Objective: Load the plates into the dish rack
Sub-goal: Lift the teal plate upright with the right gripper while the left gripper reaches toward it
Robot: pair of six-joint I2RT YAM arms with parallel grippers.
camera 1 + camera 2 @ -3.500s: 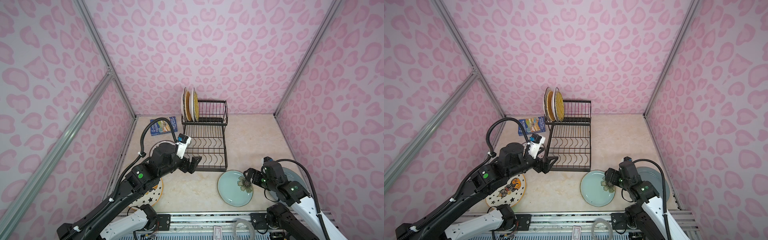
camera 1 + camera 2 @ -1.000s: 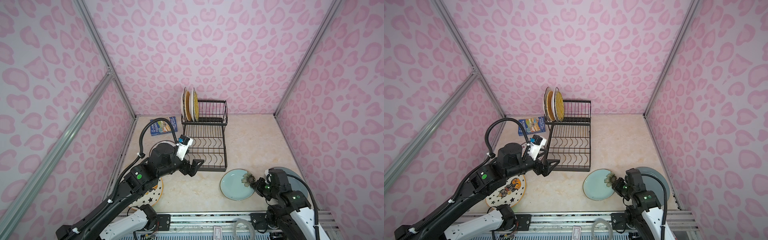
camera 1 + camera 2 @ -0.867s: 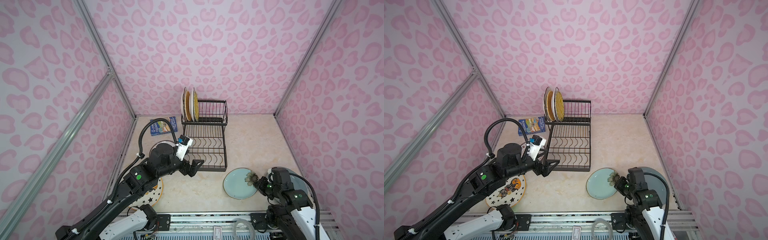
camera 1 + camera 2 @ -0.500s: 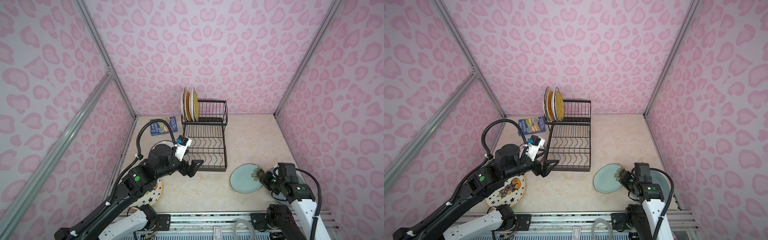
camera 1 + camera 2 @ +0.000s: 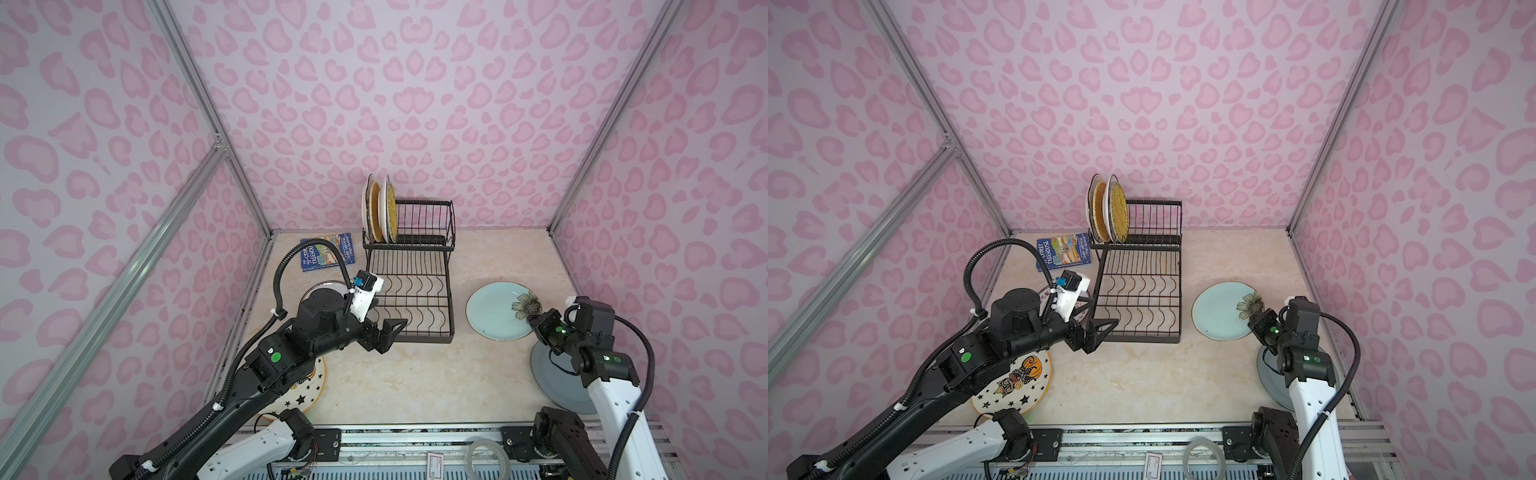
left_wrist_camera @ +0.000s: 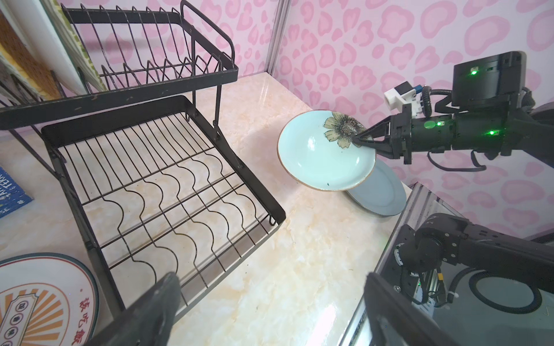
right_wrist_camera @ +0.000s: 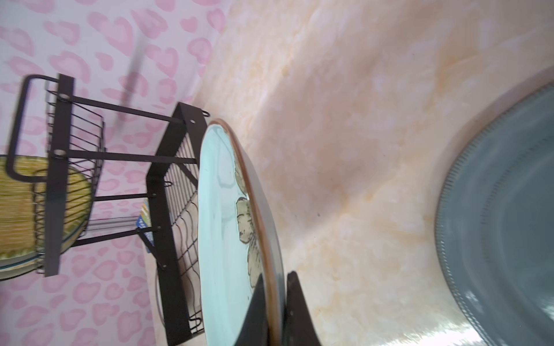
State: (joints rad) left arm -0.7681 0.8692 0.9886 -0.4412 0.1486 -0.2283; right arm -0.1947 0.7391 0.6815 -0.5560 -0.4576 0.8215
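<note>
The teal plate with a flower [image 5: 494, 309] [image 5: 1221, 309] hangs tilted above the table, right of the dish rack [image 5: 409, 291] [image 5: 1138, 291]. My right gripper [image 5: 532, 322] [image 7: 274, 287] is shut on its rim by the flower [image 6: 341, 128]. The grey-blue plate [image 5: 552, 374] [image 6: 380, 191] lies flat under that arm. My left gripper [image 5: 388, 332] [image 6: 271, 278] stands open and empty at the rack's front left corner. Yellow woven and white plates [image 5: 380, 214] [image 5: 1111, 208] stand upright at the left end of the raised basket. The rack's flat tray [image 6: 150, 179] holds nothing.
A white plate with stars [image 5: 1017, 384] lies under my left arm. Another printed white plate [image 6: 39, 299] lies beside the rack's left side. A blue book [image 5: 328, 257] lies at the back left. Pink walls close in on three sides.
My right gripper has lifted the teal plate off the table and carried it right and back. The left gripper has hardly moved.
</note>
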